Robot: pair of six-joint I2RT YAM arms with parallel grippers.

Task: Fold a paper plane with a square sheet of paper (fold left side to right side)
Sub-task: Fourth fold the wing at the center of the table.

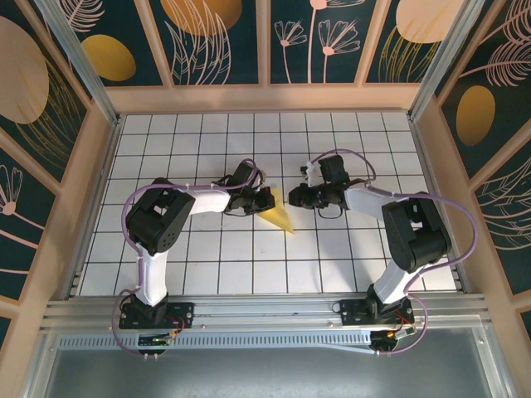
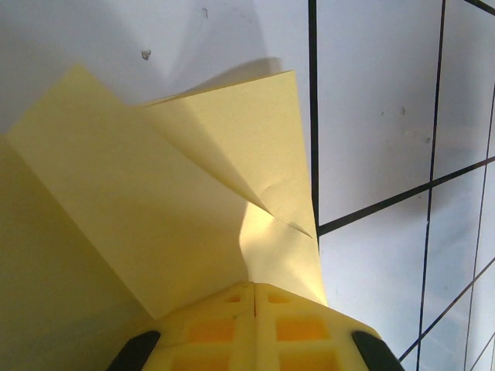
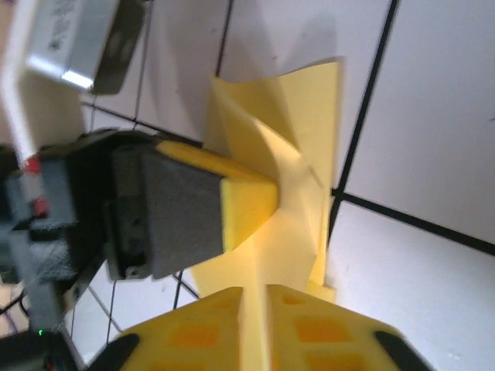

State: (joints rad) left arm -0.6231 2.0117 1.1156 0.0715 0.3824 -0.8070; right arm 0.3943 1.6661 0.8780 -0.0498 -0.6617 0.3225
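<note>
Only the left fingers are gripping the paper. The left fingers [image 2: 241, 308] are pressing shut, with the pale-yellow sheet of paper [image 2: 155, 209] running right up into the seam between them. The right fingers [image 3: 292, 313] are closing on a thin edge of the sheet, which is showing as a pale strip between their yellow pads.

From above, the left fingers [image 1: 264, 201] and the right fingers [image 1: 295, 197] are facing each other, close together, near the middle of the white gridded worktop [image 1: 332, 257]. The sheet [image 1: 280, 219] is showing between and just nearer than them as a narrow folded wedge, its point aiming toward the near right. Creased, layered flaps are fanning out from the fingers, and one is casting a shadow on the tiles.
</note>
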